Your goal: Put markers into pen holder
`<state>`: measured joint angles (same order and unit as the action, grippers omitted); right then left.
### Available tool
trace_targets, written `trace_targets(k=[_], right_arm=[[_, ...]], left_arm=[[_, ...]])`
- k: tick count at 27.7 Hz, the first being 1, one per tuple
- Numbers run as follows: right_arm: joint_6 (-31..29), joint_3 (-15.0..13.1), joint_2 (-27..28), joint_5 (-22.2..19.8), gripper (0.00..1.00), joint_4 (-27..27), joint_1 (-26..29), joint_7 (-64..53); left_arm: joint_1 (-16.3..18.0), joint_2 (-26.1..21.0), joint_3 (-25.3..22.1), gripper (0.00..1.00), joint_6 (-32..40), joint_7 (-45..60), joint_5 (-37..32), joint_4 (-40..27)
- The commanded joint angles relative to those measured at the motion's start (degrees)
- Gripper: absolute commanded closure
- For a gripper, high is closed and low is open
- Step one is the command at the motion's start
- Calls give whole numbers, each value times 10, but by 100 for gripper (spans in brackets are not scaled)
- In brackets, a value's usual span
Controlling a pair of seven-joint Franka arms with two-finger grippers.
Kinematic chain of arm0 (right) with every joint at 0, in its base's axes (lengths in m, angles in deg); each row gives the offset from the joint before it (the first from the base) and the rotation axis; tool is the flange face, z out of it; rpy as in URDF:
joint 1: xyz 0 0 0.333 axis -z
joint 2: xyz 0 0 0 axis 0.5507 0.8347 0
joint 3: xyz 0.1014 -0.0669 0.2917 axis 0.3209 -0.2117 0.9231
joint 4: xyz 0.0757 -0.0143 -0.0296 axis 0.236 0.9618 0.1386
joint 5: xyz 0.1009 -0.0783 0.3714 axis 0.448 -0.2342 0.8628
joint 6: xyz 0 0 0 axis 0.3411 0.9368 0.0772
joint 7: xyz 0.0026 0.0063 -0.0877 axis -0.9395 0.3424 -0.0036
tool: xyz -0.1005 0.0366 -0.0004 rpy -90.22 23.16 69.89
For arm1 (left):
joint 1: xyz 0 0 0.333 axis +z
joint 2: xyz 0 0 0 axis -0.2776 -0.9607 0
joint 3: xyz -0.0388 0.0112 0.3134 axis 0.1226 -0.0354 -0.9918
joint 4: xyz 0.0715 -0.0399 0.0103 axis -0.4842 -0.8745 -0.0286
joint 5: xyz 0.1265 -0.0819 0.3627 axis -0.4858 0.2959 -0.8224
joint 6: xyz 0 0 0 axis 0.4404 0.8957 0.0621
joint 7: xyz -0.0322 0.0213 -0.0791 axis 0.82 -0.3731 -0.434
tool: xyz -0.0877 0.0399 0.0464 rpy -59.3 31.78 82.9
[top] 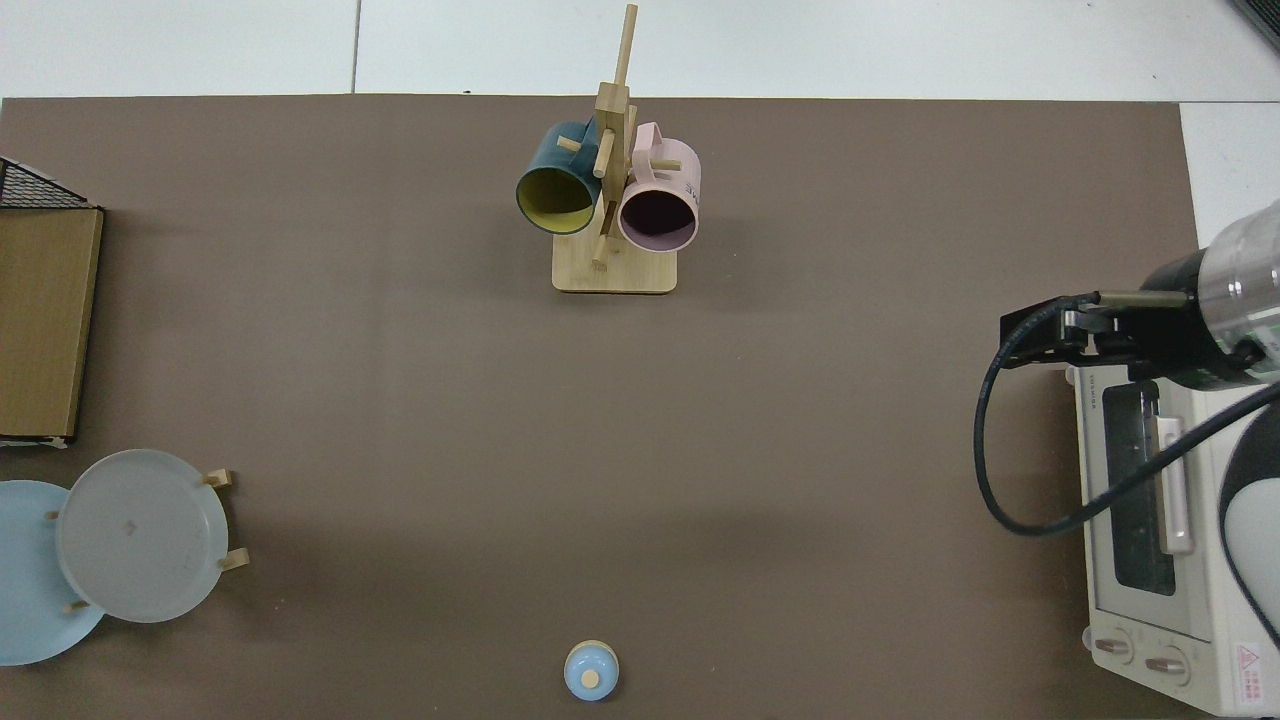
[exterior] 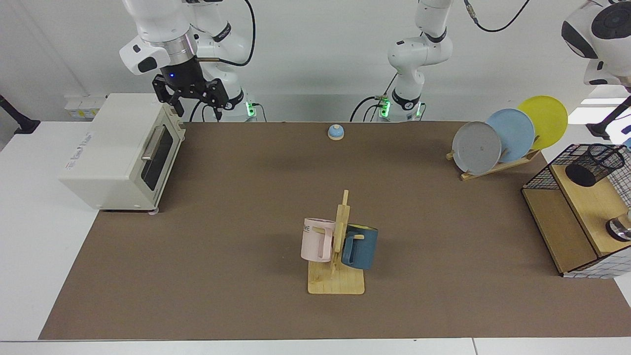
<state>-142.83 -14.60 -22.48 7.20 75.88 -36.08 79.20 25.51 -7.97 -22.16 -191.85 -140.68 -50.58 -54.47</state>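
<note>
Surface: brown mat (exterior: 246,207) covering a white bench (exterior: 29,207), white wall behind.
Pen holder: black mesh cup (exterior: 594,165) standing on the wooden shelf (exterior: 586,207) inside a black wire basket frame (exterior: 544,170), at the facing view's right edge.
Marker: not discernible in either view.
Left arm: only its white upper part (exterior: 599,34) shows, above the pen holder; its hand lies beyond the frame edge.
Right hand: (exterior: 194,103) hovering over the top front corner of the white toaster oven (exterior: 118,150), fingers apart and empty, well apart from the pen holder.
Centre: wooden mug rack (exterior: 337,246) bearing a pink mug (exterior: 315,240) and a blue mug (exterior: 361,246).
Rear: small blue bell (exterior: 335,131); plate rack with grey (exterior: 475,147), blue and yellow plates.
</note>
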Motion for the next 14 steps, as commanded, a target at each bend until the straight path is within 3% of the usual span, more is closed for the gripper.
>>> trace_targets(k=[1, 14], right_arm=[[4, 3, -7, 3, 0, 5, 6, 11], [4, 3, -7, 3, 0, 5, 6, 11]], left_arm=[[-12, -24, -4, 100, -4, -4, -30, 9], [-21, -60, -36, 100, -61, 1, -37, 12]])
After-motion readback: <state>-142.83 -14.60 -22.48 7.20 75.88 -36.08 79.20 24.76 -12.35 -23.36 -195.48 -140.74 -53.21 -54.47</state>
